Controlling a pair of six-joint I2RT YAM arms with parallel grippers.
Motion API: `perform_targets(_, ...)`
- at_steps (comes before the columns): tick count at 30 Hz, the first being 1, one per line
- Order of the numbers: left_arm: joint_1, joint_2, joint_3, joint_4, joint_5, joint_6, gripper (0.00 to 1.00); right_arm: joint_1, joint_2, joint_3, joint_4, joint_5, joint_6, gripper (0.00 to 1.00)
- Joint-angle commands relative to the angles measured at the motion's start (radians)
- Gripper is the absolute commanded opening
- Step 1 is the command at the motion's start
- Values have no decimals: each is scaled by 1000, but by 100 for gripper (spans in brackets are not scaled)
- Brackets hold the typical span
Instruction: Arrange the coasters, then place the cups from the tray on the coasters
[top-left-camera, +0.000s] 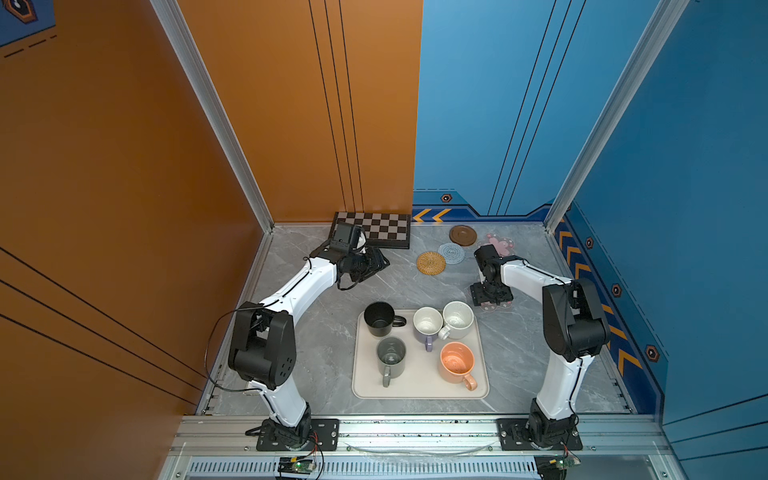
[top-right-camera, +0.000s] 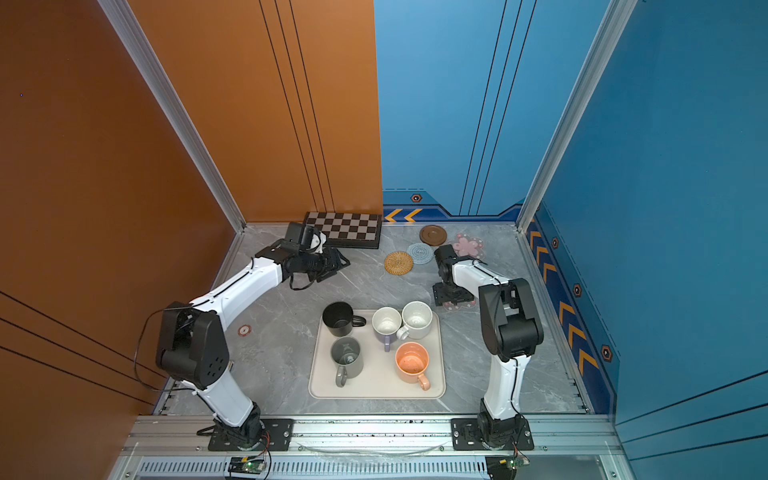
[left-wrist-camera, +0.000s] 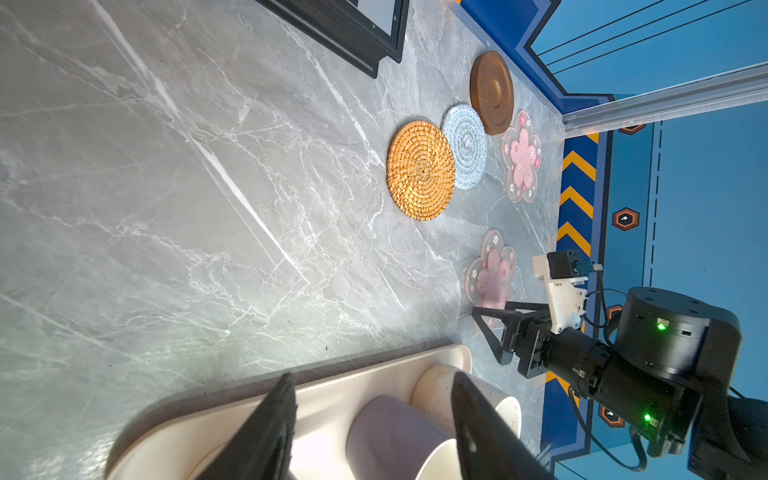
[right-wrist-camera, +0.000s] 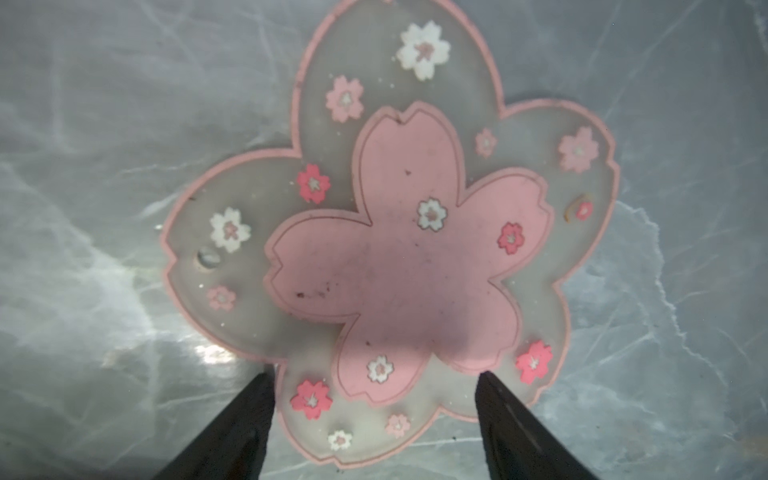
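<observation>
One translucent coaster (right-wrist-camera: 390, 249) (pink blossoms)

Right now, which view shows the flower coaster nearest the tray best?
The right wrist view: the flower coaster fills it, small blossoms clear. The left wrist view shows it small and slanted. In both top views the right tool hides most of it.

Orange wall (top-left-camera: 124, 166), blue wall (top-left-camera: 478, 104), marble tabletop (top-left-camera: 324, 299)

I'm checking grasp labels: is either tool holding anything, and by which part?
Nothing is held. The right tool stands open over the pink flower coaster lying flat; the left tool is open and empty.
</observation>
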Motion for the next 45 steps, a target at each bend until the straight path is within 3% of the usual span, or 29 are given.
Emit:
perform_targets(1, -4, 1, -3, -13, -13, 6, 60, -40, 39, 3, -35, 17, 40, 78)
perform_targets(10, -5, 10, 6, -15, -13, 1, 60, -63, -47, -12, -25, -64, 1, 78)
perform_targets(17, -16, 32, 24, -15, -8, -1, 60, -110, -50, 126, -28, -166, -42, 79)
perform_targets(31, 3, 52, 34, -14, -16, -5, 60, -93, 174, 337, -88, -158, -115, 80)
perform_targets(45, 4, 116, 65, -15, -6, -4, 60, -44, 278, 438, -149, -14, -176, 81)
